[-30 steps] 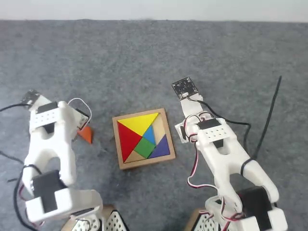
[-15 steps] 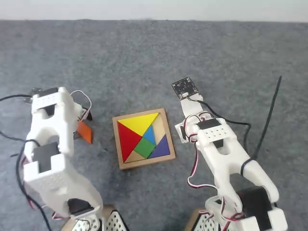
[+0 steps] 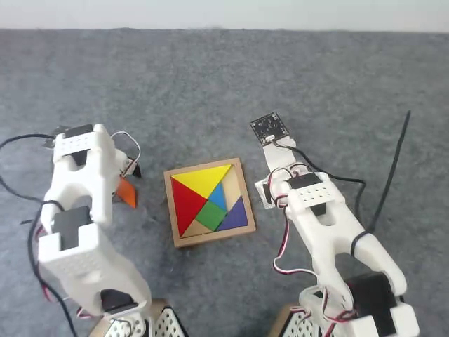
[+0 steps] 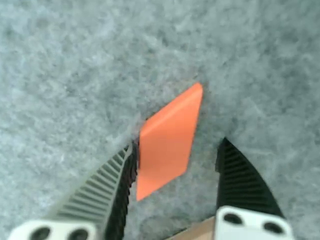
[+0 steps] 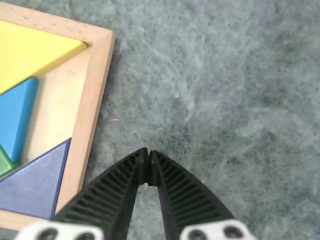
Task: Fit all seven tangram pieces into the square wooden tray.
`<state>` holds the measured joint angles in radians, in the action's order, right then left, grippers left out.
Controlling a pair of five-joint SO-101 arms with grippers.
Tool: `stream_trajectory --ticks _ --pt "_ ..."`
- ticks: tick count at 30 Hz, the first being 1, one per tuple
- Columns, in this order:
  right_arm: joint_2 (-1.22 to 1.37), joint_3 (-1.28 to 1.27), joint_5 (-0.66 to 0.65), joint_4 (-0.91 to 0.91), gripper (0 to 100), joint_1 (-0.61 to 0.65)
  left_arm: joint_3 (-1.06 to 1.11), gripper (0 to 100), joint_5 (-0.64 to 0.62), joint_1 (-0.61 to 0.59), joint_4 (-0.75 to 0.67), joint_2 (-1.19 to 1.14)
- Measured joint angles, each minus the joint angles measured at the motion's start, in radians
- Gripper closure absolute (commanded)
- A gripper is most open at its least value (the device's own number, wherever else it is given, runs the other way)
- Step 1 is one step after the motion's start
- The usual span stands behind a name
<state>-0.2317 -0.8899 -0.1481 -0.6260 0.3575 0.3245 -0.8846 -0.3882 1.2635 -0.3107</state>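
Left of the wooden tray in the high view, the orange piece is straddled by the left gripper, spread wide with one edge touched, so it may be pushed askew on closing; the right gripper is pinched together, empty.

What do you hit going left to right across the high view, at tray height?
left arm → orange piece → wooden tray → right arm → black cable
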Motion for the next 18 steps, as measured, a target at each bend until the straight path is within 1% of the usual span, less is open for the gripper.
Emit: stream_trajectory --ticks 4,7,12,18 --pt "0.000 0.000 0.000 0.000 99.0 0.000 -0.002 92 0.026 0.012 -0.005 0.000" --pt "0.000 0.000 0.000 0.000 99.0 0.000 -0.003 96 0.060 0.014 -0.005 0.002" --pt "0.000 0.000 0.000 0.000 99.0 0.000 -0.005 96 0.075 0.014 -0.005 0.003" --pt "0.000 -0.002 0.000 -0.011 99.0 0.000 -0.008 96 0.126 0.014 0.002 0.003"
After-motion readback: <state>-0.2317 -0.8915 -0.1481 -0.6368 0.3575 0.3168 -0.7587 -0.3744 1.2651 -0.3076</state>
